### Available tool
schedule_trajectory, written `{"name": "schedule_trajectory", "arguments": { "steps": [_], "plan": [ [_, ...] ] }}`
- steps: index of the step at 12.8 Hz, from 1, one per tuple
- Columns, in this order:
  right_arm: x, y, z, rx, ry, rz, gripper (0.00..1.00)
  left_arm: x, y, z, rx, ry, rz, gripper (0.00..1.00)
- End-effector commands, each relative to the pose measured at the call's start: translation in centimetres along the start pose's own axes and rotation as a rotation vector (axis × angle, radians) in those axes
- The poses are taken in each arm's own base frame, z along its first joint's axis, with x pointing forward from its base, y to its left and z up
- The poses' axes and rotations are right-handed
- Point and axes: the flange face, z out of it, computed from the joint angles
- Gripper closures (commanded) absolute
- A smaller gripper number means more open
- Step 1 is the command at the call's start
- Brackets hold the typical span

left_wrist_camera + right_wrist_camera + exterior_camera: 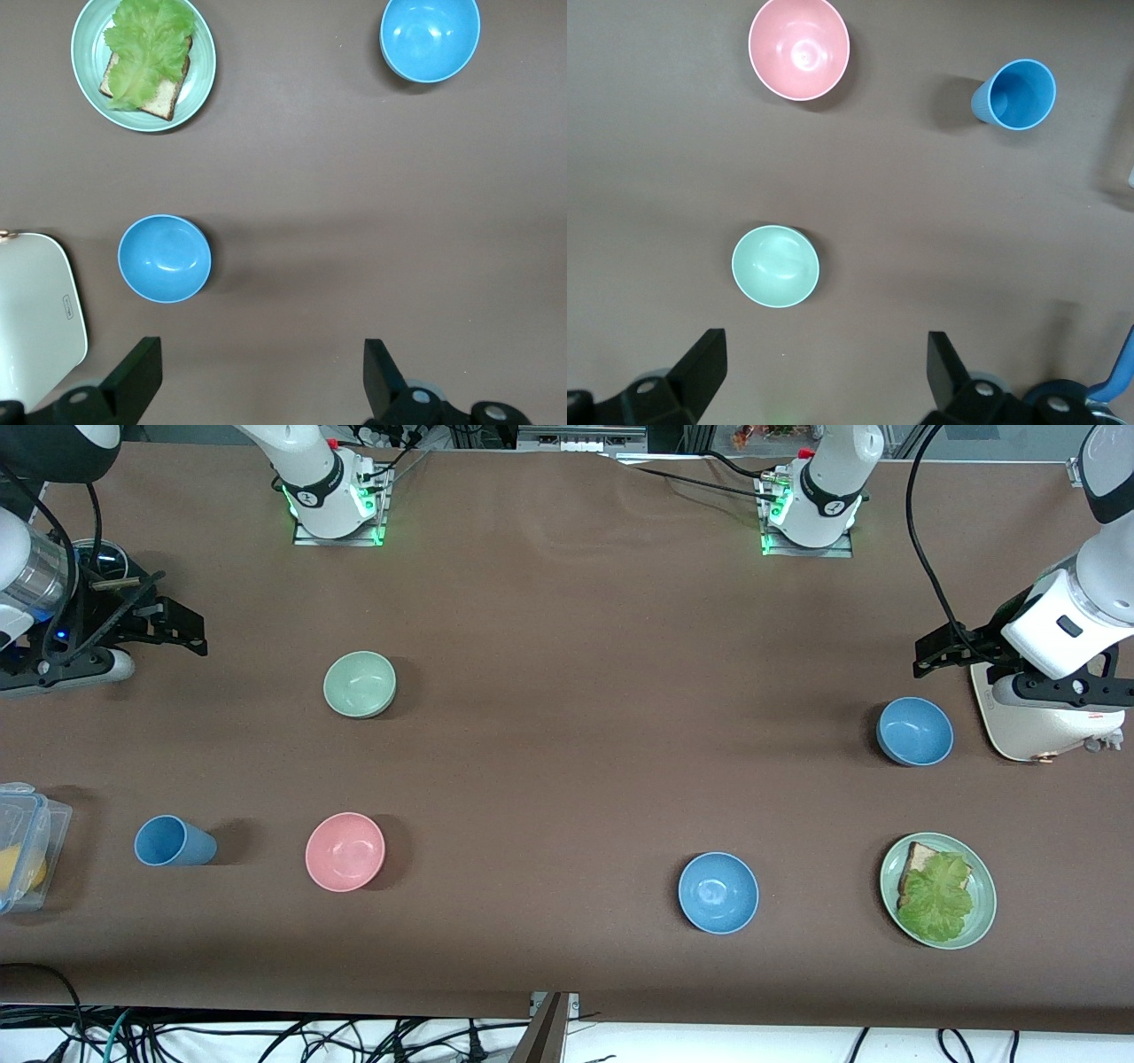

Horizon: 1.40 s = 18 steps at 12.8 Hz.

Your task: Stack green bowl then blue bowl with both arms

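The green bowl (pixel 360 684) sits alone on the table (pixel 567 762) toward the right arm's end, with a pink bowl (pixel 345 851) nearer the front camera than it, a blue cup (pixel 174 841) beside that, and a clear container (pixel 25 846) at the table edge; nothing lies on or against the green bowl. Well apart from the green bowl, toward the left arm's end, stand two look-alike blue bowls: one blue bowl (pixel 915 731) just beside a white appliance (pixel 1036 722), the second blue bowl (pixel 718 892) nearer the front camera, beside a green plate (pixel 938 890) carrying bread and lettuce. The right gripper (pixel 824 376) hangs with fingers spread wide and empty over bare table near the green bowl, the left gripper (pixel 261 381) likewise spread and empty by the first blue bowl, and the wrist views show those gaps
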Motion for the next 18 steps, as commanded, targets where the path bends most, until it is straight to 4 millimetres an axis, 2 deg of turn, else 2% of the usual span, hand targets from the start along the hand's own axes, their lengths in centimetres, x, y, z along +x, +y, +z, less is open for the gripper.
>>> {"name": "schedule_trajectory", "arguments": {
  "steps": [1,7,9,10,11,12,13,16,17,18],
  "plan": [
    [-0.5,-0.2,-0.6,0.012,0.011,0.011,0.0,0.2,0.2,-0.6,-0.004,-0.002,-0.007,0.0],
    [-0.5,-0.2,-0.5,0.013,0.005,0.012,0.0,0.2,0.2,-0.6,-0.004,-0.002,-0.007,0.0],
    [0.1,-0.2,0.8,0.016,-0.021,0.006,0.0,0.2,0.2,-0.6,-0.004,-0.002,-0.007,0.0],
    [0.1,0.0,0.7,0.016,-0.016,-0.002,0.0,0.2,0.2,-0.6,-0.004,-0.002,-0.007,0.0],
    [0.6,0.0,1.7,0.013,-0.03,-0.003,0.0,0.2,0.2,-0.6,-0.004,-0.002,-0.007,0.0],
    [2.4,-0.5,5.5,0.004,-0.105,-0.016,0.0,0.2,0.2,-0.6,-0.004,-0.002,-0.007,0.0],
    [3.1,-0.5,8.2,0.006,-0.178,-0.019,0.0,0.2,0.2,-0.6,-0.004,-0.002,-0.007,0.0],
    [3.1,-0.4,9.2,0.112,-0.174,0.009,0.0,0.2,0.2,-0.6,-0.004,-0.004,-0.007,0.0],
    [2.6,-0.4,10.4,0.124,-0.17,0.015,0.0,0.2,0.2,-0.6,-0.004,-0.002,-0.007,0.0],
    [1.1,-0.4,12.0,0.125,-0.124,0.026,0.0,0.2,0.2,-0.6,-0.004,-0.002,-0.007,0.0]
  ]
}}
